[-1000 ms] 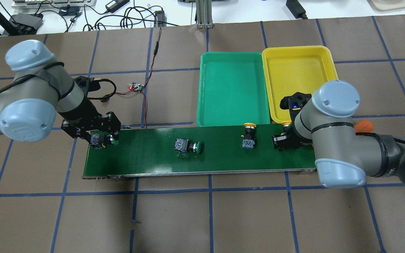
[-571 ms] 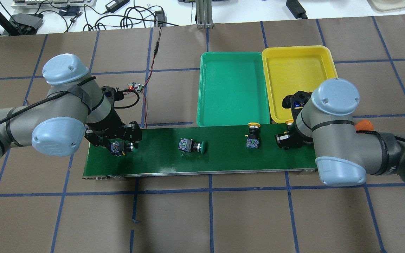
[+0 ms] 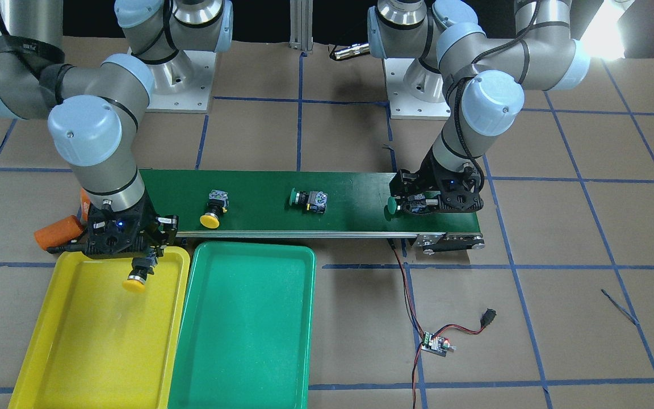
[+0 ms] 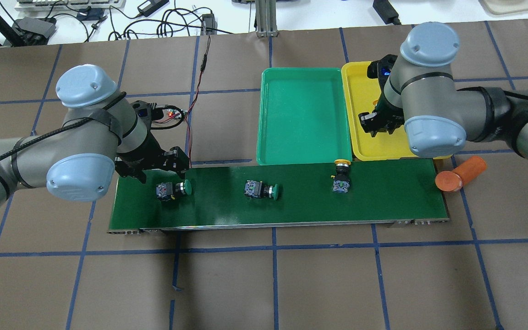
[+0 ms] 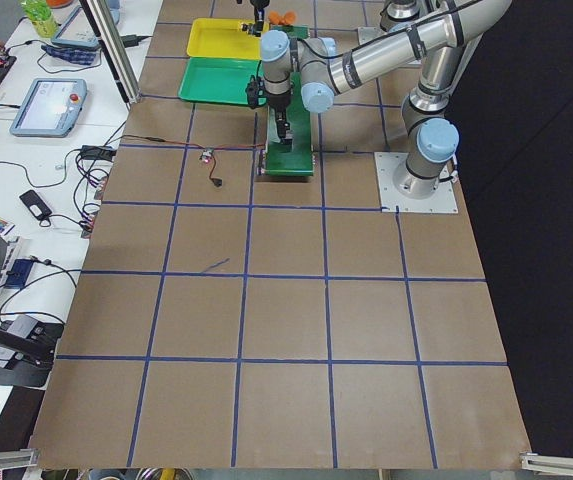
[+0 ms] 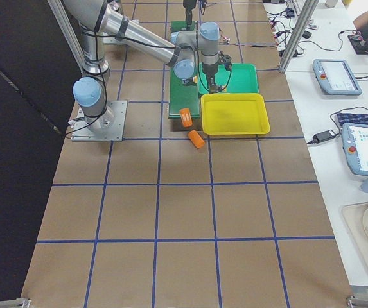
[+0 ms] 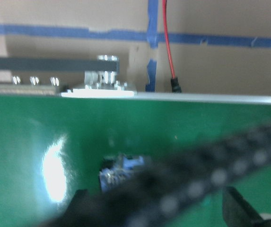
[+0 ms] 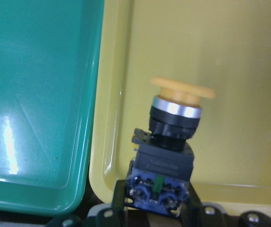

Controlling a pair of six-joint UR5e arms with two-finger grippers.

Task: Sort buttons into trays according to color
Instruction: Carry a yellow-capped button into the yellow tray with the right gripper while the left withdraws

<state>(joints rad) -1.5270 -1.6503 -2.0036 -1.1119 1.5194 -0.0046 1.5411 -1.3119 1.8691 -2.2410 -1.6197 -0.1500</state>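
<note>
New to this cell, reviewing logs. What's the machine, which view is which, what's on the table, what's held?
Two UR5e robot arms with two-finger grippers sort push buttons by colour. Views: one facing the robot, one over its shoulders, two from the table ends, one per wrist. On the table: a green conveyor belt, a green tray, a yellow tray, two orange cylinders. On the belt: a yellow button, a middle green button, an end green button. The right gripper holds a second yellow button above the yellow tray; the left gripper is open over the end green button.
</note>
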